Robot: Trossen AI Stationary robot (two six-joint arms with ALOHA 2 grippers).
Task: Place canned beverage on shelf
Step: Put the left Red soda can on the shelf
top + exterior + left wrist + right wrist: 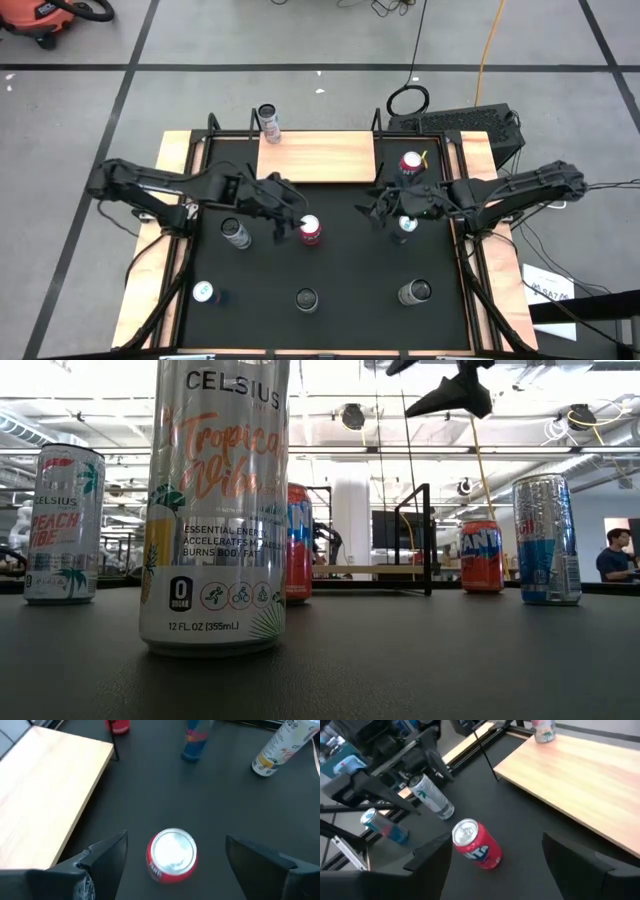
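Closest to the low camera, a Celsius can (214, 510) reads "Tropical Vibe". Both claws stand apart: left gripper (291, 226) straddling a red Fanta can (310, 231), right gripper (378, 210) empty. One can (268, 123) stands on the shelf's (320, 156) far-left corner.

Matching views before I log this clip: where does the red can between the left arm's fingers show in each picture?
High view: red can, mid-mat, just below the shelf in the picture.
Low view, half hidden behind the big foreground can.
Left wrist view, between the open fingers, untouched.
Right wrist view, near centre.
Shared landmark: the shelf's wooden board.
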